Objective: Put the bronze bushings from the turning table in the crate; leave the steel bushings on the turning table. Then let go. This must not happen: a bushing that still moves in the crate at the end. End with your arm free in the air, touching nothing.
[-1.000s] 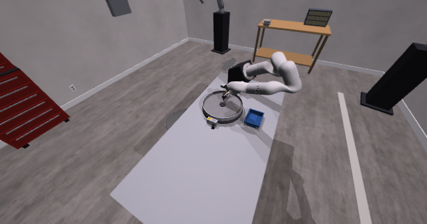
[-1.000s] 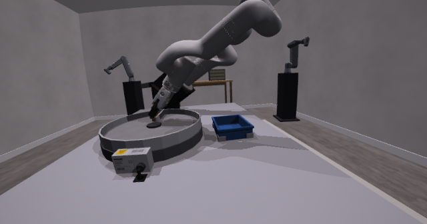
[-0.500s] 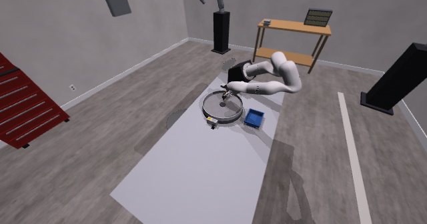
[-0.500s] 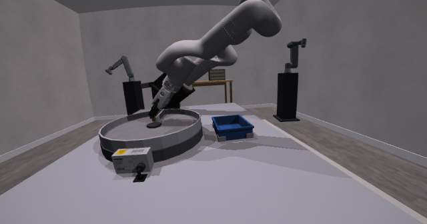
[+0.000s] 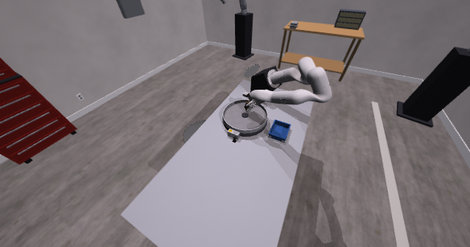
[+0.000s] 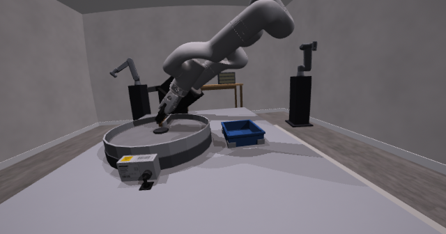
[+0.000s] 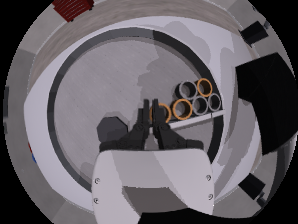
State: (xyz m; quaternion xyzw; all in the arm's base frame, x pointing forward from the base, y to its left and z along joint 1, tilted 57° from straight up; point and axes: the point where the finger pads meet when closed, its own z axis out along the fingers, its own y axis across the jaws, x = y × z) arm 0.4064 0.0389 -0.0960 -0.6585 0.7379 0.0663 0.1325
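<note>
The round grey turning table [image 5: 244, 117] stands on the white table, and it also shows in the exterior view [image 6: 158, 136]. In the wrist view, a cluster of bushings lies by the table's rim: two bronze bushings [image 7: 181, 108] [image 7: 205, 87] and three steel bushings [image 7: 184, 90] [image 7: 200, 104] [image 7: 214, 102]. My gripper [image 7: 150, 106] is low over the turning table, just left of the cluster. Its fingers [image 7: 160, 115] are shut, and a bit of bronze bushing shows between the tips, also as an orange speck in the exterior view [image 6: 161, 124]. The blue crate [image 6: 242, 131] stands right of the turning table and looks empty.
A small grey control box [image 6: 138, 166] with a yellow label sits at the turning table's front. A dark hub [image 6: 160, 131] marks the table's centre. A straight bar [image 7: 196, 119] lies beside the bushings. Black pedestals and a wooden shelf stand far off on the floor.
</note>
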